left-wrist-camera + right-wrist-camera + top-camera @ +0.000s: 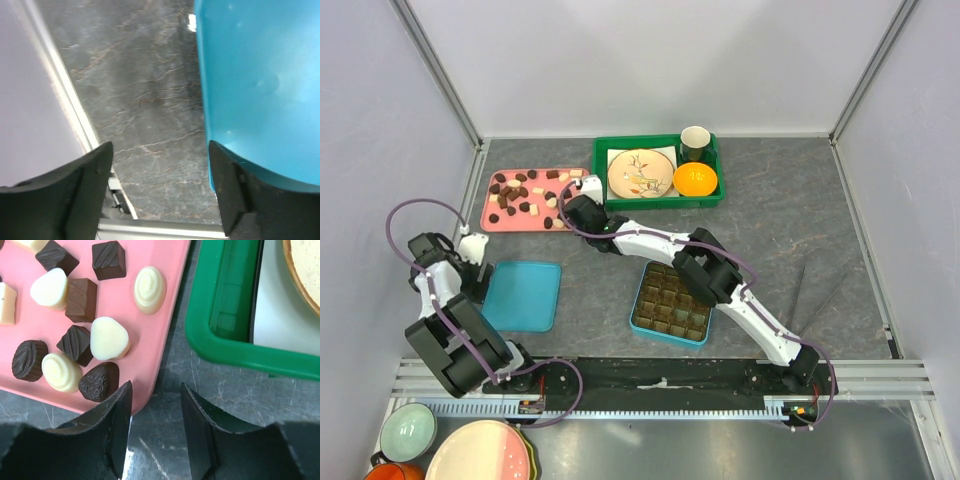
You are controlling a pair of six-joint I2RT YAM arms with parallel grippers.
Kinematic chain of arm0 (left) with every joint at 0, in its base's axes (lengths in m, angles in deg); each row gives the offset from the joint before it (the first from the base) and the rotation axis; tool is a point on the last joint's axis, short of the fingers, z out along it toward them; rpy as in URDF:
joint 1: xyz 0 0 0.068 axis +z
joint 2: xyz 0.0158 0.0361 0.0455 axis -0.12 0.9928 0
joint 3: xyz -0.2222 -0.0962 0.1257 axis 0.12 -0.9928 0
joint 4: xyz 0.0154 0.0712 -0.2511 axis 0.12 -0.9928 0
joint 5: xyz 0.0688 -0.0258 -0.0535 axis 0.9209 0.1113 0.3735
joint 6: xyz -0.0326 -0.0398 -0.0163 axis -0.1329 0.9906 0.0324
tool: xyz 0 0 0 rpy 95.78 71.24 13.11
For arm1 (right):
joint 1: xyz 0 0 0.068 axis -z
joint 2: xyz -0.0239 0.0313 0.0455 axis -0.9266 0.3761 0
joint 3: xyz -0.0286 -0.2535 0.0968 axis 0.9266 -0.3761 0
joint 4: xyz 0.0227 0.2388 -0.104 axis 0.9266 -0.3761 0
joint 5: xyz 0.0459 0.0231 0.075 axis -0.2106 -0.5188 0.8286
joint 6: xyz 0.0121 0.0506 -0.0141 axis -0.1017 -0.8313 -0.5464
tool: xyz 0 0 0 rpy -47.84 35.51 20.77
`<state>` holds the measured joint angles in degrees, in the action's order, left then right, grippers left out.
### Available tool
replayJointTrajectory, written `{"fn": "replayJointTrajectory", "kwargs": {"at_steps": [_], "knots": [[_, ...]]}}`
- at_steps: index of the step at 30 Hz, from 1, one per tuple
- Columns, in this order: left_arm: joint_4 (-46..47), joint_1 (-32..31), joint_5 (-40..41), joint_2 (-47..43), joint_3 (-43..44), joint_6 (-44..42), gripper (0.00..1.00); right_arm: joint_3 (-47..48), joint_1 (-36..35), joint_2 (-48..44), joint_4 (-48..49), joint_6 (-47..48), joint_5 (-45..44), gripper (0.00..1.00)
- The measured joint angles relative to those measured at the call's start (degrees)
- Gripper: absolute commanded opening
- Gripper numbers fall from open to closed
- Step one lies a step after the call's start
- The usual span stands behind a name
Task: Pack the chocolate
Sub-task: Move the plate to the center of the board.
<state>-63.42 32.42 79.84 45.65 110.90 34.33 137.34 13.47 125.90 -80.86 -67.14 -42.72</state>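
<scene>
1. While chocolate (107, 337) lies loose on pink tray (175, 260), dark, brown & white pcs mixed, R gripper (156, 432) hangs at tray's corner beside green bin (220, 340), jaws part open, holding nothing
2. L gripper (160, 195) by teal lid (260, 90), jaws wide, empty
</scene>
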Motion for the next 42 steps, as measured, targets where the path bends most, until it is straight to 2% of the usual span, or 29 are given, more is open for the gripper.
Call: {"fn": "replayJointTrajectory", "kwargs": {"at_steps": [2, 10, 14, 26, 37, 42], "knots": [[-1.0, 0.5, -0.5, -0.4, 1.7, 0.0, 0.99, 0.5, -0.5, 0.0, -1.6, 0.5, -0.5, 0.49], [-4.6, 3.1, -3.2, -0.4, 11.2, 0.2, 0.99, 0.5, -1.7, -0.1, -2.8, 0.8, -2.3, 0.39], [-5.4, 3.8, -4.5, -0.4, 13.7, 0.3, 0.99, -3.2, -2.5, -2.3, -2.6, 0.7, -2.3, 0.36], [-7.2, 3.7, -7.4, 0.0, 13.8, 1.5, 0.99, -25.6, -7.3, -15.6, 0.7, -4.6, -2.8, 0.33], [-3.7, 3.7, -6.0, 0.8, 8.9, 1.8, 0.99, -29.3, -12.3, -17.9, 0.7, -10.6, -3.5, 0.32], [2.8, 3.7, -2.0, 7.9, 9.8, 5.1, 0.99, -32.6, -13.6, -20.1, 1.0, -13.8, -3.0, 0.32]]}}
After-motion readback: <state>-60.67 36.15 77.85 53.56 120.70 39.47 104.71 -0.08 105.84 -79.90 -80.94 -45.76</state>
